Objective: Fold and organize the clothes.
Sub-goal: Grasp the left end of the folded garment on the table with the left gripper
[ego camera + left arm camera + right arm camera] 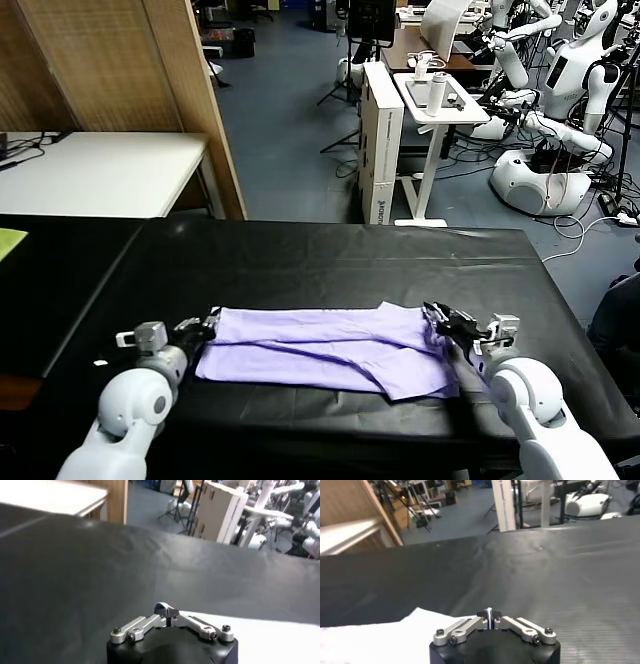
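T-shirt (330, 350) is laid flat on the black surface (330, 265), towards the near edge, already folded into a long band running left to right. Plain lavender side is up; a diagonal flap is seen overlapping near the right end, with a loose corner pointing towards the near edge.

Left tool (197, 330) is positioned at the band's left end, right tool (447, 322) at the right end, both a little above the cloth. It cannot be told from any view whether either tool is spread or pinching cloth, though finger linkages are seen in both wrist views. In the left wrist view, pale cloth (260, 640) is seen just beside the tool body (172, 642); likewise cloth (385, 637) in the right wrist view.

Step in hand is judged to be a release at both ends after the fold.

For a clean next fold:
- All layers at each end should be caught, not only the top one; thin fabric is easily separated.
- Both ends should be lifted level and together, so the band is not skewed.
- The diagonal flap on the right should be kept tucked in, otherwise the fold is spoiled.
- Cloth should be kept lightly taut, without dragging on the surface.
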You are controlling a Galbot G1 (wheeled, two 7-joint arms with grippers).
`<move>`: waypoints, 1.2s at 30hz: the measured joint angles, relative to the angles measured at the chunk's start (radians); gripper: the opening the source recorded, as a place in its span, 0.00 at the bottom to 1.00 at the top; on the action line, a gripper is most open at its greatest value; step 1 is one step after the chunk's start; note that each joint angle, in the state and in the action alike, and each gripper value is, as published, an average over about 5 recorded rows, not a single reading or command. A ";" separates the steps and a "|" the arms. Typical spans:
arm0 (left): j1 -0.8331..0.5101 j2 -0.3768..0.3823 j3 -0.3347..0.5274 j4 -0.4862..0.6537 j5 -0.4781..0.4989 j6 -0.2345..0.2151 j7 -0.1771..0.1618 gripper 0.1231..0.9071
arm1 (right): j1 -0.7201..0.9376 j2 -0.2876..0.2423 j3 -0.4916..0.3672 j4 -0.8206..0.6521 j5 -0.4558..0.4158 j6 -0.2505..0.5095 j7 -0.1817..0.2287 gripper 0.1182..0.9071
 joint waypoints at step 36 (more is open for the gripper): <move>0.098 0.186 -0.135 0.044 -0.501 0.110 0.150 1.00 | -0.157 -0.104 0.159 0.166 0.064 -0.001 -0.001 1.00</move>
